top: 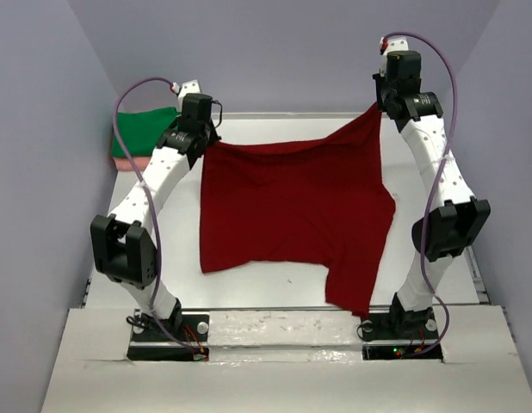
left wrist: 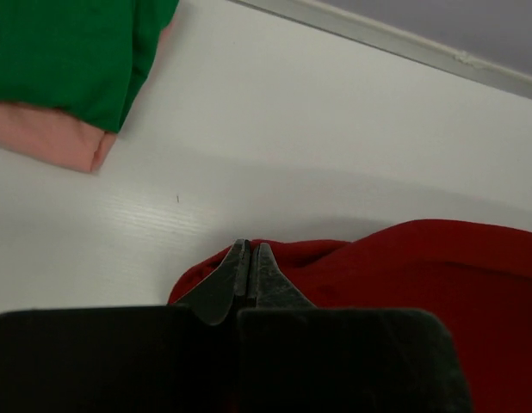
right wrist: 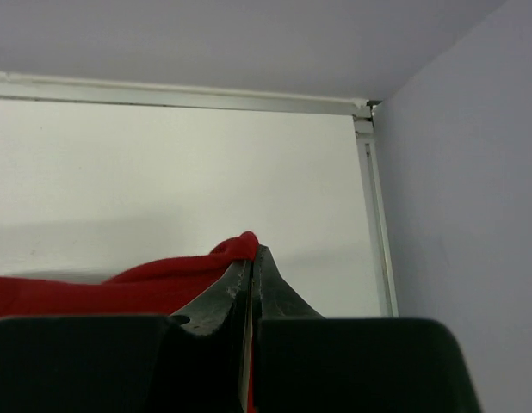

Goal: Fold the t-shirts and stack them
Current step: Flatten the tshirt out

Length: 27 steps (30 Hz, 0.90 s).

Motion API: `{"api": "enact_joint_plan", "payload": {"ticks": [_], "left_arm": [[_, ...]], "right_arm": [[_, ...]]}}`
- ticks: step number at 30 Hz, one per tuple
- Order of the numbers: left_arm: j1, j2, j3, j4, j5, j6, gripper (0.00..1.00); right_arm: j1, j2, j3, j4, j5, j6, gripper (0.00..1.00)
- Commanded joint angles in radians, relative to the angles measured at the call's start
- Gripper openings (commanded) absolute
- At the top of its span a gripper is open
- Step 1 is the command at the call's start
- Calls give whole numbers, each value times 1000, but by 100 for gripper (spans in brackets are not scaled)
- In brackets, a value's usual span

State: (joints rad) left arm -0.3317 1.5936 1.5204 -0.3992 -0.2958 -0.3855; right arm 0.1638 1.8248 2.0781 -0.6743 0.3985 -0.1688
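The dark red t-shirt point(top: 292, 202) is held up by two corners and spreads across the middle of the table point(top: 275, 288). The left gripper point(top: 206, 139) is clamped tight on its far-left corner, jaws pressed together with cloth pinched at the tips; the right gripper point(top: 382, 105) is clamped the same way on its far-right corner, and that corner sits higher. The top edge of the red shirt sags in a shallow curve between the two grips. Its left edge runs straight down to a level hem. Its right side hangs lower, in a flap that reaches almost to the table's near edge.

The green t-shirt point(top: 145, 129) lies folded on the folded pink t-shirt point(top: 133, 162); both sit left of the red shirt's far-left corner, apart from it, with bare table between. Bare table shows beyond the red shirt's top edge up to the far rail, and in front of its level hem. To its right only a narrow strip remains before the right arm.
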Motion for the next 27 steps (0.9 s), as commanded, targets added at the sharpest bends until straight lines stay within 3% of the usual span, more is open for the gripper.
{"api": "enact_joint_plan", "payload": {"ticks": [1, 9, 12, 27], "left_arm": [[34, 86, 147, 135, -19, 43, 0], [54, 385, 414, 131, -5, 77, 0], [68, 465, 445, 141, 15, 66, 0], [140, 729, 774, 97, 69, 74, 0]], "right_arm": [[-49, -3, 66, 102, -56, -12, 0], [-112, 106, 65, 150, -122, -18, 0], [-133, 165, 51, 177, -145, -18, 0], [-162, 422, 221, 206, -176, -35, 0]]}}
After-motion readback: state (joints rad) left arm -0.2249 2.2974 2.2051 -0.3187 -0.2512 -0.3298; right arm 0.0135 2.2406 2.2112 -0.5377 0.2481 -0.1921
